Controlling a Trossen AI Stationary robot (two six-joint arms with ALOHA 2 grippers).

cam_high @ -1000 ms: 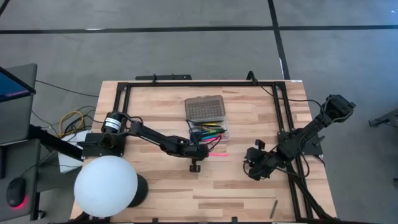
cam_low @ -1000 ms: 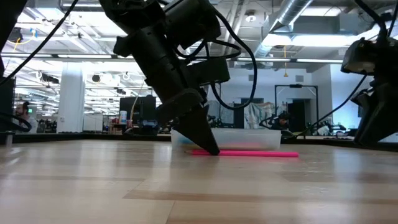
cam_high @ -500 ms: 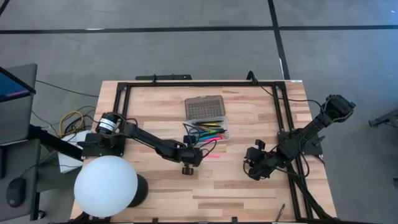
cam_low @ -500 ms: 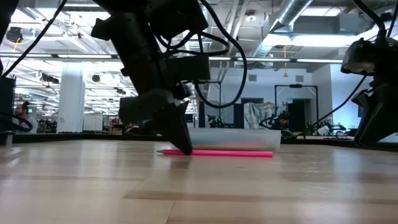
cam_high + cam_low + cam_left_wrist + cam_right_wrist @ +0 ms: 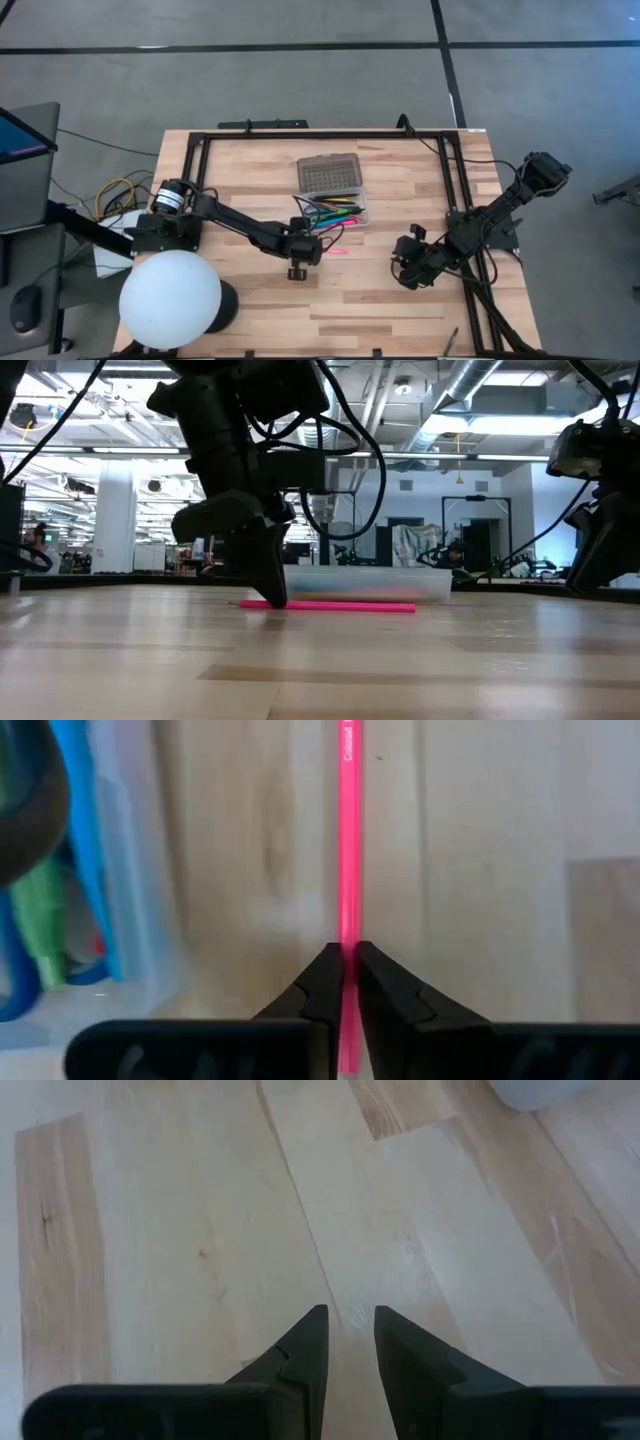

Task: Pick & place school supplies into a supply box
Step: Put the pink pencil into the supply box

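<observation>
A pink pen (image 5: 340, 605) lies on the wooden table just in front of the supply box (image 5: 333, 192). The box's clear tray (image 5: 338, 212) holds several coloured pens, and its grey lid (image 5: 328, 175) lies open on the far side. My left gripper (image 5: 346, 960) is shut on the pink pen, also seen in the high view (image 5: 336, 250), near the table's middle. My right gripper (image 5: 350, 1320) hovers open over bare wood at the table's right (image 5: 408, 268), with nothing between its fingers. My left gripper pinches the pink pen near its left end (image 5: 347, 935) between its two fingertips. The fingers (image 5: 272, 585) come steeply from above, leaning a little, and stand across the pen. The pen lies level along the table top, its long free part (image 5: 380, 606) pointing toward the table's right.
A large white sphere (image 5: 170, 298) stands at the near left corner. A black metal frame (image 5: 450, 180) runs round the table's far and right sides. A thin dark pencil (image 5: 452, 340) lies at the near right edge. Bare wood spreads in front of the box.
My left gripper has gone toward the table's left edge and tipped more upright, keeping its hold. The pink pen has slid along the table to the left with it, staying level in front of the box.
</observation>
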